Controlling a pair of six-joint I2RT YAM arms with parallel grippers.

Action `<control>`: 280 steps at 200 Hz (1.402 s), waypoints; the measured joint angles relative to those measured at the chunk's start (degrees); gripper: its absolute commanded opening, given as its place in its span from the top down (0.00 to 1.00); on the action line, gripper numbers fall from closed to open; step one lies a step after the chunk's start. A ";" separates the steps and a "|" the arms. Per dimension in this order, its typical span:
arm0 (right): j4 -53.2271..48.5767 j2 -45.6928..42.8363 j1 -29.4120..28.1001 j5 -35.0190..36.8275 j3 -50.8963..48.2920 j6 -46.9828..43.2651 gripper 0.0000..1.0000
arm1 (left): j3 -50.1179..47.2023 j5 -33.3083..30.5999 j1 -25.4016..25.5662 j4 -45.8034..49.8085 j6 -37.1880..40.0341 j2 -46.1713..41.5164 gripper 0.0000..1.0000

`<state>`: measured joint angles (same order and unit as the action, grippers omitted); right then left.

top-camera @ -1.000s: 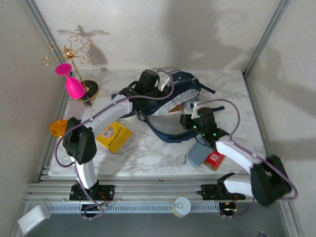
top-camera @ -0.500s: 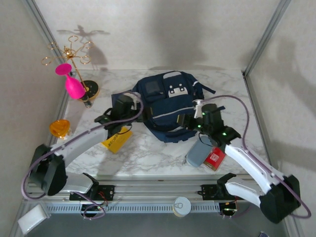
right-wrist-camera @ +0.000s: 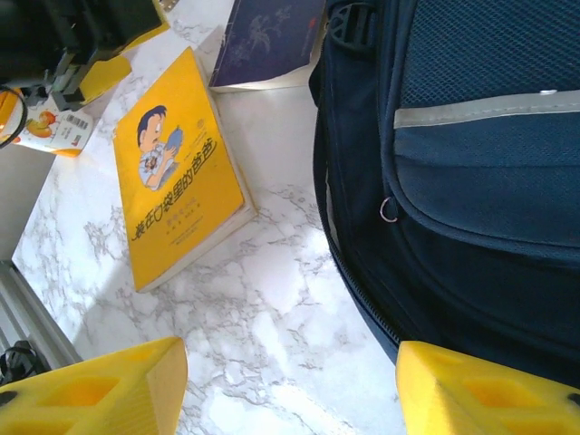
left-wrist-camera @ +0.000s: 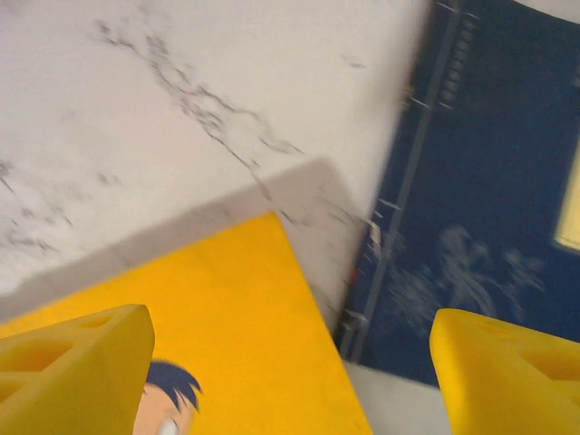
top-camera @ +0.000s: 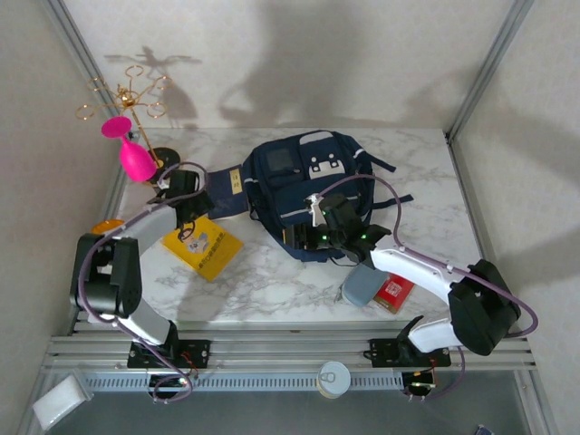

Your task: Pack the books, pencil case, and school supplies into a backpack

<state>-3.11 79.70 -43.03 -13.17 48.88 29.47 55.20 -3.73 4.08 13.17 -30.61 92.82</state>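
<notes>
A navy blue backpack (top-camera: 313, 186) lies flat in the middle of a white marble table (top-camera: 272, 285), its front pockets facing up. A thin navy book (top-camera: 219, 186) lies against the bag's left side. A yellow book (top-camera: 207, 247) with a cartoon boy on the cover lies nearer the front, its far corner close to the navy one. In front of the backpack's right side, a grey-blue pencil case (top-camera: 361, 285) rests against a small red pack (top-camera: 395, 292). The left gripper (left-wrist-camera: 290, 362) hangs over the far corner of the yellow book, fingers spread wide, holding nothing. The right gripper (right-wrist-camera: 290, 385) hovers over bare marble just beside the backpack's near left edge, also spread and empty. An orange cup (top-camera: 107, 228) sits at the table's left edge.
</notes>
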 measured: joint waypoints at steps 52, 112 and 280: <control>1.73 0.09 0.00 0.00 0.00 0.66 0.36 | 6.99 2.03 -2.99 -1.90 2.54 8.83 0.20; 1.62 0.09 0.00 0.11 0.00 1.07 0.35 | 6.25 7.96 -3.04 -3.23 5.03 12.57 0.22; -4.96 11.78 -6.05 -0.59 8.74 6.03 0.34 | -13.40 13.55 5.97 -5.27 -0.35 -21.40 0.20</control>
<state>-8.08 91.48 -49.08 -13.76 57.63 35.51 41.80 9.82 10.04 7.90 -30.96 71.42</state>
